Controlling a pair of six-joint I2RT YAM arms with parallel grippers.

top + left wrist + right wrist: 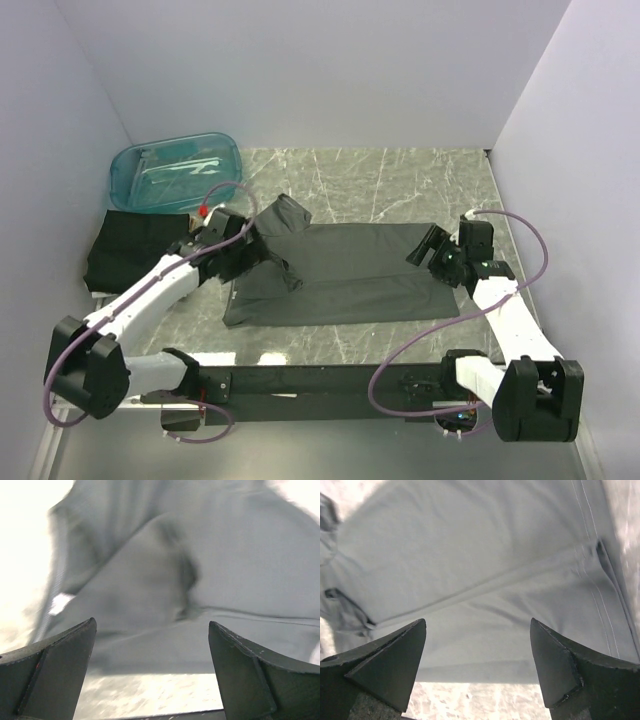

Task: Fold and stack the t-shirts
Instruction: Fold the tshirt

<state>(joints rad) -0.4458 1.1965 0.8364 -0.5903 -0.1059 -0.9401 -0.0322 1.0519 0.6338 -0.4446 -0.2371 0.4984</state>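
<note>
One dark grey t-shirt [345, 275] lies in the middle of the table, folded lengthwise with a sleeve sticking out at its far left. My left gripper [258, 258] hovers over its left end. In the left wrist view the left gripper [152, 625] is open, and the rumpled t-shirt [210, 565] lies beyond the fingertips with nothing between them. My right gripper [422, 248] is at the shirt's right end. The right wrist view shows the right gripper [477, 622] open above the flat t-shirt [470, 555], holding nothing. A second dark t-shirt [135, 250] lies folded at the left.
A translucent teal tub [175, 172] stands at the back left, just behind the folded shirt. White walls close in the marble table [400, 175] on the left, right and back. Cables loop off both arms.
</note>
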